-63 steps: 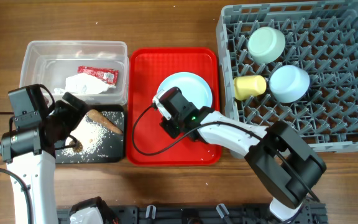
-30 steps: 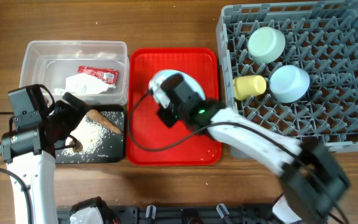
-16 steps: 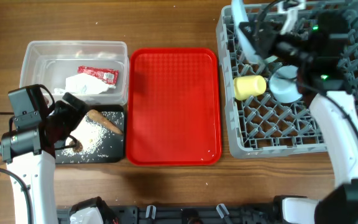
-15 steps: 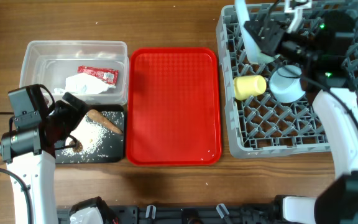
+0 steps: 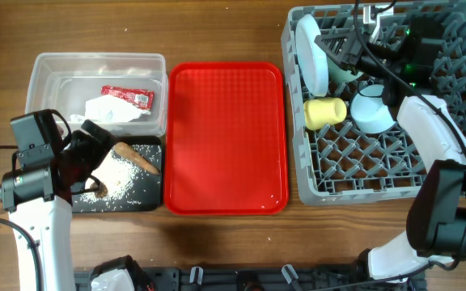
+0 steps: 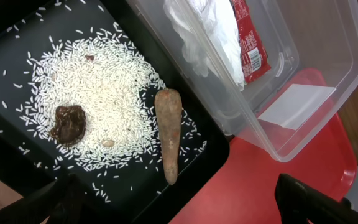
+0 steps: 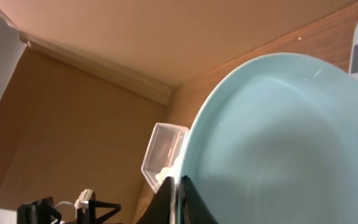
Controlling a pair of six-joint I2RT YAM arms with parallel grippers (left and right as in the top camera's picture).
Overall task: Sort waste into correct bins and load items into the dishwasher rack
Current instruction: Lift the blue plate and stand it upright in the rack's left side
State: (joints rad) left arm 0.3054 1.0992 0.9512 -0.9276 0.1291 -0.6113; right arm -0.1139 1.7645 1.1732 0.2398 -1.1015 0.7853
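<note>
– Two arms, what's each one doing?
– So the right gripper (image 5: 348,58) is up against the light blue plate (image 5: 311,55), which stands on edge in the far left corner of the dishwasher rack (image 5: 451,153), just beyond the yellow cup (image 5: 325,113). Gripping or let go, can't tell tbh. The left gripper (image 6: 176,196) hangs wide open over the black tray (image 5: 140,198), well left of the rack.

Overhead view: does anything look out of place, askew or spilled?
Only the small yellow plastic cup: it lies on its side near the left edge of the grey pegged dishwasher rack, not standing or inverted. The white rice grains lie within the black tray.
</note>
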